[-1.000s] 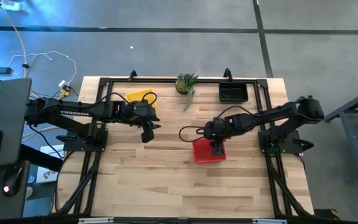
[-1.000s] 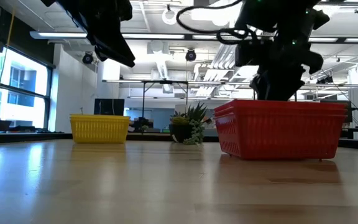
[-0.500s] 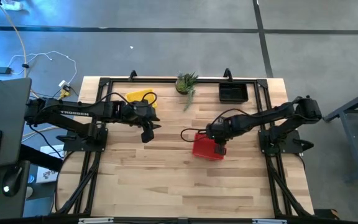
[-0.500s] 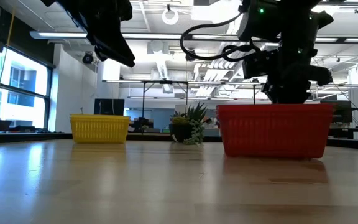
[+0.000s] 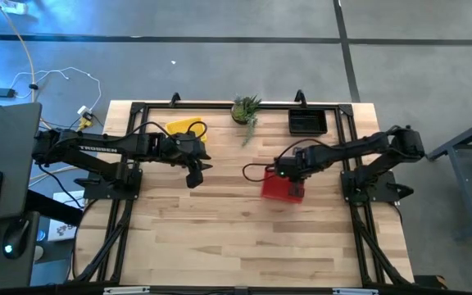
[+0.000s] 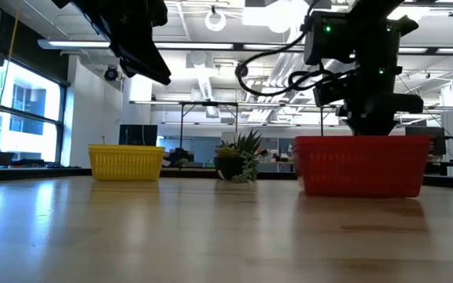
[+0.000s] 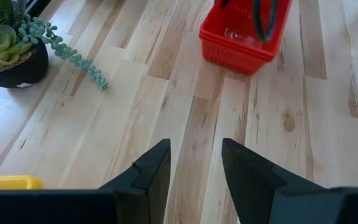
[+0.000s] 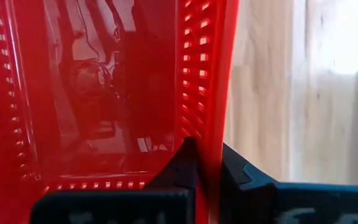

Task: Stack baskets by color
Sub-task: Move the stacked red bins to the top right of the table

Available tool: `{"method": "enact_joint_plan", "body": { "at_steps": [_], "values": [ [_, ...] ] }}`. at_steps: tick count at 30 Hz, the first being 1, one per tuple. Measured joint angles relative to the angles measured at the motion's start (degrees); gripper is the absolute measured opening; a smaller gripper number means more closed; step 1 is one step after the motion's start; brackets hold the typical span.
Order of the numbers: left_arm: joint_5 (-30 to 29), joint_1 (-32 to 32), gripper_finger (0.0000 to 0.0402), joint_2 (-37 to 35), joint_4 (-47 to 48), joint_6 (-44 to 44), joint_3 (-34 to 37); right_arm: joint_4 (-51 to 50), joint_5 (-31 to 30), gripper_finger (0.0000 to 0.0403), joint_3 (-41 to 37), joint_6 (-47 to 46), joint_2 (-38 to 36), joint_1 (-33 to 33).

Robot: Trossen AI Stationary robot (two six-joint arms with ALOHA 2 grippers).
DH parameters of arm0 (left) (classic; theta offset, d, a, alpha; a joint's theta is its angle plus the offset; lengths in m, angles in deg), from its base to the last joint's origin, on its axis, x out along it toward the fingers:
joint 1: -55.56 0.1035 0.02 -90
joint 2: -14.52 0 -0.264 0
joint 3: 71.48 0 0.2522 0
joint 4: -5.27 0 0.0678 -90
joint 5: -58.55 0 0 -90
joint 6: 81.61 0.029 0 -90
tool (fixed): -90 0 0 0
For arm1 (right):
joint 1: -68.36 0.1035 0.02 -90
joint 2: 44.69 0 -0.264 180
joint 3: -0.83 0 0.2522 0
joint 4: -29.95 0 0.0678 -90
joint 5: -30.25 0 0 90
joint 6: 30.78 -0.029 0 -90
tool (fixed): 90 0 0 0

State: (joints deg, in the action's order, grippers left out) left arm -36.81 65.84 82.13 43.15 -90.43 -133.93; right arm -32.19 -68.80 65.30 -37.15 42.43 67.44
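Observation:
A red basket [image 5: 279, 188] stands right of the table's middle, with my right gripper [image 8: 210, 165] shut on its far wall, pointing down into it. In the low view the same red basket [image 6: 360, 165] sits below that gripper [image 6: 372, 126]. A yellow basket [image 5: 185, 129] rests on its bottom at the far left, a black basket [image 5: 307, 122] at the far right. My left gripper [image 7: 194, 168] hovers open above the table, left of the middle, with nothing between its fingers. My right gripper pinches the red basket's mesh wall [image 8: 217, 93] on the side toward the table's far edge, one finger [image 8: 184, 163] inside the basket and one [image 8: 244, 174] outside. The fingers come from above, pointing down. The basket stands level and upright; whether it is lifted off the wood I cannot tell.
A small potted green plant [image 5: 246, 109] stands at the far edge between the yellow and black baskets, its strands trailing onto the wood. Black frame rails [image 5: 129, 147] run along the table's left, right and far sides. Bare wood lies toward the near edge.
My right gripper has gone toward the table's right and far edges and has tipped to point straight down. The red basket has gone with it, sliding that way and turning a little about. My left arm has kept still.

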Motion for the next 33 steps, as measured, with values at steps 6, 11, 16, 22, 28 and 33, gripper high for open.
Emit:
{"method": "enact_joint_plan", "body": {
  "at_steps": [6,11,16,22,28,33],
  "values": [
    [0.01,-0.01,0.0131,0.00,0.04,0.00,0.00,-5.97,-3.09,0.0005,-0.20,3.21,-2.29,-2.70],
    [0.02,0.00,0.0131,0.00,0.07,0.00,0.00,-9.85,-6.74,0.0005,-0.28,4.80,-5.92,-5.16],
    [0.02,-0.02,0.0131,0.00,0.05,0.00,0.00,-12.10,-8.61,0.0005,-0.38,8.42,-6.59,-8.34],
    [0.02,0.00,0.0131,0.00,0.53,0.00,0.00,-10.68,-8.67,0.0005,-4.20,13.07,-6.67,-13.47],
    [0.02,-0.01,0.0131,0.00,0.52,0.00,0.00,-10.28,-10.52,0.0004,-4.28,18.95,-6.80,-17.21],
    [0.02,-0.02,0.0131,0.00,0.50,0.00,0.00,-10.15,-13.21,0.0005,-4.30,23.23,-6.80,-20.28]
  ]
}}
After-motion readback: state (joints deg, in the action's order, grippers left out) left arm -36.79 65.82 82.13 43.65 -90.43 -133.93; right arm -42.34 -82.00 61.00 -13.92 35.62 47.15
